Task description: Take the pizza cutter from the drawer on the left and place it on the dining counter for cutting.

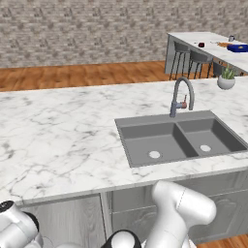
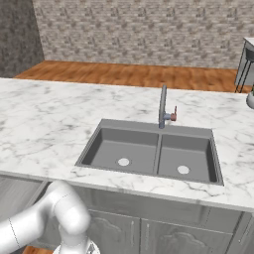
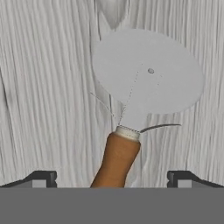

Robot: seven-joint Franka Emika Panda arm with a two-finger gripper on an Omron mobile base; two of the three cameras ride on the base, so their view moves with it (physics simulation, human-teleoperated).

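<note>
Hand view: your gripper (image 3: 112, 179) has its fingertips (image 3: 41, 178) spread wide apart at the lower left and lower right corners, holding nothing. The pizza cutter (image 3: 140, 100) lies flat between them on pale grey wood grain, brown handle at bottom centre, round blade toward upper right. Left base view: the dining counter (image 1: 206, 38) sits upper right, the grey sink (image 1: 179, 138) centre-right.
</note>
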